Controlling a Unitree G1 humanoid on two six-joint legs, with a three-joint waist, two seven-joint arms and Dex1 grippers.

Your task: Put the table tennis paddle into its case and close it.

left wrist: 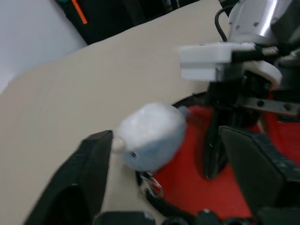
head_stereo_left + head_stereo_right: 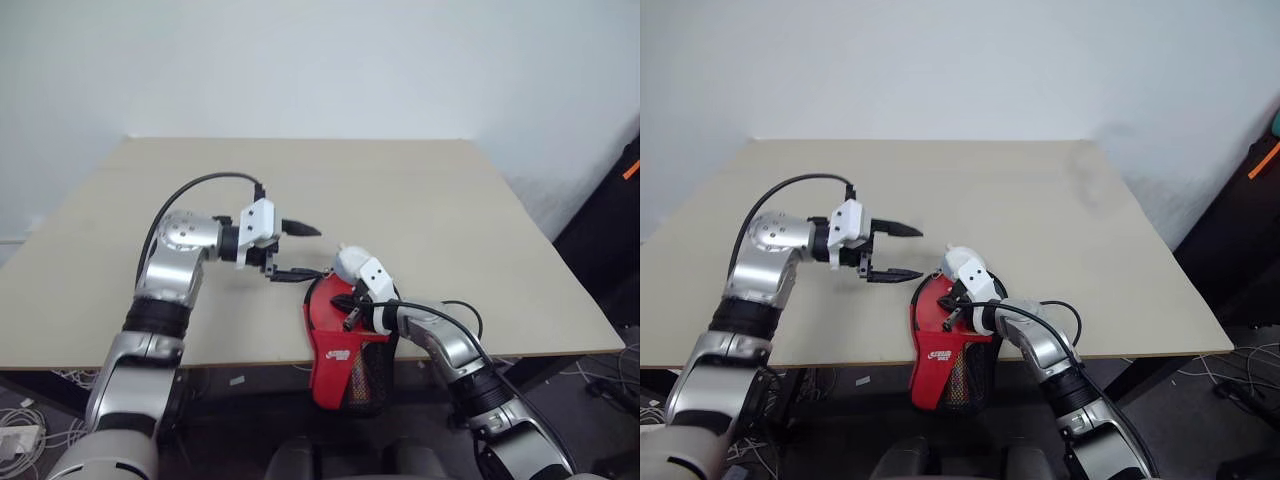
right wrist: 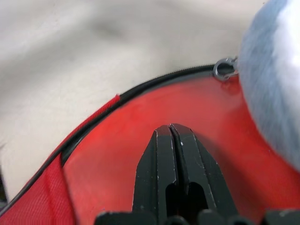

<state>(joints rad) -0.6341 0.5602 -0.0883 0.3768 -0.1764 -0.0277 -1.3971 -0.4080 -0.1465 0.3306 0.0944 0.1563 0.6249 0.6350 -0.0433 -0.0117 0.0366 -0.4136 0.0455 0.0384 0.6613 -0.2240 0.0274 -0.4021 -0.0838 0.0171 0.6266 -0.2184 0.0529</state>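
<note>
Left claw (image 2: 902,252) open, empty, just beside case (image 2: 940,345); right claw (image 3: 172,133) closed, pressing case

White pompom (image 1: 151,136) lies by red case (image 1: 201,187).

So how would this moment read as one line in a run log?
case: red side up, overhanging table edge | right gripper: shut, pressing on case | left gripper: open, empty, beside case

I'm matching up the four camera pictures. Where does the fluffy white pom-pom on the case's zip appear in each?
Left eye view: pom-pom at the case's far rim, centre.
Right eye view: just left of centre.
Left wrist view: middle, between the left gripper's fingers.
Right wrist view: right edge.
Shared landmark: the case's red face.
</note>
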